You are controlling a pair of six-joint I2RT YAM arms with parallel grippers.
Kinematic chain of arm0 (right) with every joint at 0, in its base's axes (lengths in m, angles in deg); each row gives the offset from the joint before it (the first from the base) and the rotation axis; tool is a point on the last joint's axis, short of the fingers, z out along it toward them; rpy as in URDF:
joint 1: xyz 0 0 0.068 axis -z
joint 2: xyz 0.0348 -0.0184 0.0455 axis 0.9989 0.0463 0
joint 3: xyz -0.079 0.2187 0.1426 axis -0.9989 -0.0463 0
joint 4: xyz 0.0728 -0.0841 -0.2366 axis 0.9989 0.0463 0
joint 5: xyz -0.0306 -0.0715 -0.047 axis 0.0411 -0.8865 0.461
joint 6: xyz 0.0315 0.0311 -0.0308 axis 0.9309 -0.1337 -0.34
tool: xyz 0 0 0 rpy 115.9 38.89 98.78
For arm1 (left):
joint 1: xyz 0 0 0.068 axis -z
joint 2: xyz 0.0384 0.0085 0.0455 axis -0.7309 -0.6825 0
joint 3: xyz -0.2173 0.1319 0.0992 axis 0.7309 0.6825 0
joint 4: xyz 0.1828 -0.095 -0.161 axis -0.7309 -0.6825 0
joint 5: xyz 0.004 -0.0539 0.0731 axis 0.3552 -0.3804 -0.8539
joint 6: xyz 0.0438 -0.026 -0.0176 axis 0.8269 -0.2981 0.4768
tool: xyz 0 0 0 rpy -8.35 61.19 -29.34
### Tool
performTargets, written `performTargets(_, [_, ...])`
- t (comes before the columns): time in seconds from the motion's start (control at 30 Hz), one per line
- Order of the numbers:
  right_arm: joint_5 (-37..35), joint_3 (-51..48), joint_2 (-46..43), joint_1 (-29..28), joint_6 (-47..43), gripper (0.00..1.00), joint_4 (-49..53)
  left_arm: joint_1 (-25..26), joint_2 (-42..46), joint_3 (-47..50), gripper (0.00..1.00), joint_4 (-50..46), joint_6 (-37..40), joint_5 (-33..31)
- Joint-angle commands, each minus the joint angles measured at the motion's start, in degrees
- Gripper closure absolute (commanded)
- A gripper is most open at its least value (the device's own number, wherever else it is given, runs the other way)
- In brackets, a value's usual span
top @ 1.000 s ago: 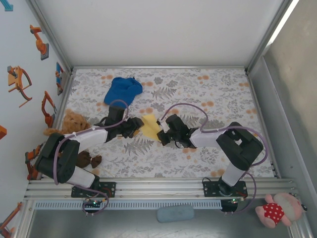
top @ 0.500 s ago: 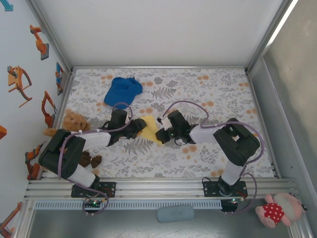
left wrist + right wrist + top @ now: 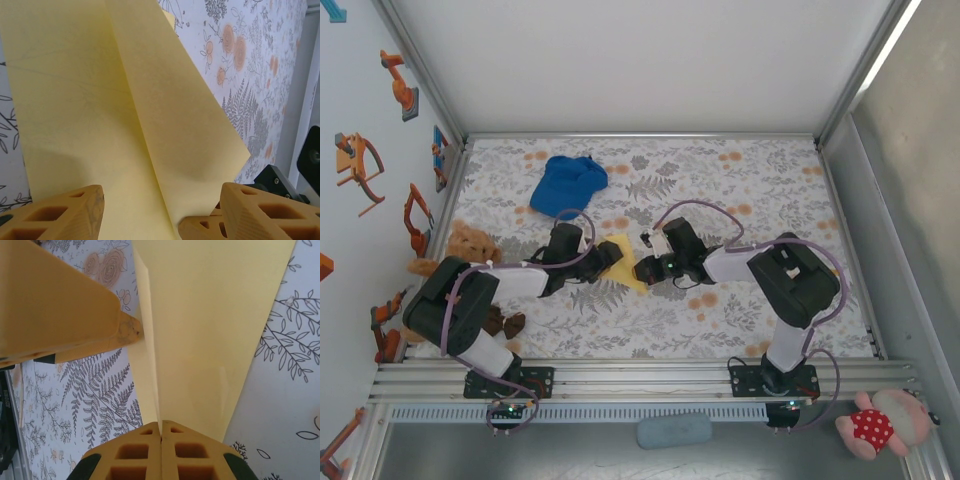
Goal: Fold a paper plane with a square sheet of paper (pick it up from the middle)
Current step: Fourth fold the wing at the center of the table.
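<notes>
The yellow square sheet of paper [image 3: 623,256] lies folded on the flowered table between my two grippers. In the left wrist view the sheet [image 3: 100,100] has one flap [image 3: 185,125] folded over a long crease. My left gripper [image 3: 165,220] is open, with a fingertip on either side of the sheet. My right gripper [image 3: 161,440] is shut on the sheet [image 3: 210,330], pinching its raised fold edge. In the top view the left gripper [image 3: 607,257] is at the sheet's left edge and the right gripper [image 3: 642,270] at its right edge.
A blue fabric cap [image 3: 568,182] lies at the back left. A teddy bear [image 3: 470,245] sits by the left arm at the table's left edge. A left finger [image 3: 60,305] crosses the right wrist view close to the sheet.
My left gripper has opened wider and slid right along the sheet. Both arms have stayed at about the same height. The right gripper stayed shut.
</notes>
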State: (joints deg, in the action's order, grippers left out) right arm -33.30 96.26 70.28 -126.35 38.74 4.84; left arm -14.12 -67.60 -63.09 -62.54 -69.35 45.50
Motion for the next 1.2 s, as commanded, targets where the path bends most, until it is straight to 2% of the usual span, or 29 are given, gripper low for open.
performTargets(0.0, [2.56, 1.11, 0.95, 0.57, 2.25, 1.00, -2.00, 0.52, -0.88, -1.81, 0.36, -0.44, 3.28, 0.27])
performTargets(0.33, [3.36, 0.23, 1.52, 1.28, 3.66, 1.00, -4.20, 1.24, -2.22, -6.70, 0.35, -9.02, 7.47, -1.15])
performTargets(0.43, [3.45, 0.10, 1.52, 1.28, 3.82, 1.00, -4.55, 1.26, -2.60, -7.03, 0.40, -9.16, 7.66, -1.39])
performTargets(0.93, [3.18, -0.73, 1.54, 1.47, 3.67, 1.00, -4.78, 1.38, -7.99, -12.36, 0.44, -16.93, 7.57, -2.09])
performTargets(1.07, [2.26, -0.74, 0.08, 1.64, 3.65, 0.91, -3.16, 1.50, -9.55, -13.89, 0.45, -21.06, 7.74, -2.41])
performTargets(1.17, [-0.60, -1.21, -2.78, 1.74, 4.02, 0.73, -0.69, 1.53, -10.44, -14.90, 0.46, -24.03, 7.94, -2.60])
